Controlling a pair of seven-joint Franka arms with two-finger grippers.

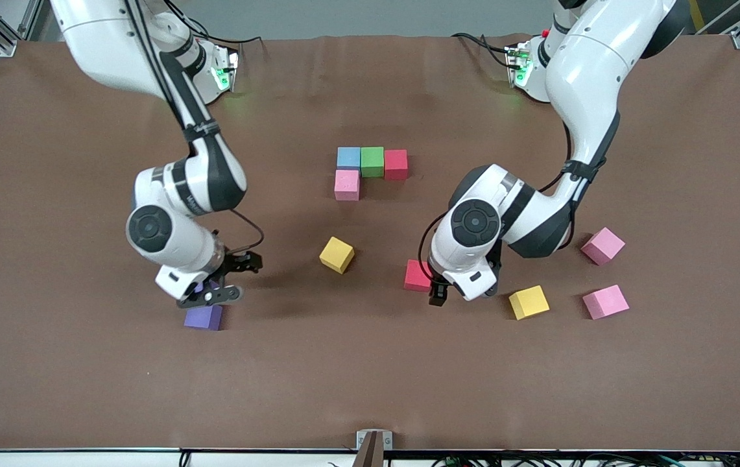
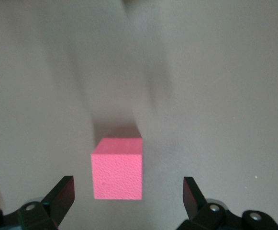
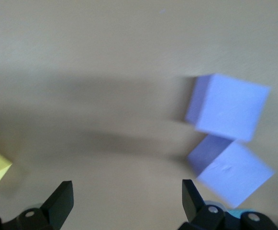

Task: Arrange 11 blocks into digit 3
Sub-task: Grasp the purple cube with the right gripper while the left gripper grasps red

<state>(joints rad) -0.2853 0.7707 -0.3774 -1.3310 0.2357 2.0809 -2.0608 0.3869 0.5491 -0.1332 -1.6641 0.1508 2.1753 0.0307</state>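
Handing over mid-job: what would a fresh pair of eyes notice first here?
A started cluster of blue, green, red and pink blocks sits mid-table. The open left gripper hangs over a red block; the open right gripper hangs over purple blocks. Yellow and pink blocks lie scattered around them.

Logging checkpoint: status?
Left pincer open over red block. Right pincer open by purple blocks. Four blocks placed. Nothing obstructing.

blocks [image 1: 371, 161]: blue, green, red in a touching row, pink touching under blue | 2 yellow, 2 pink, red, 2 purple loose nearer camera
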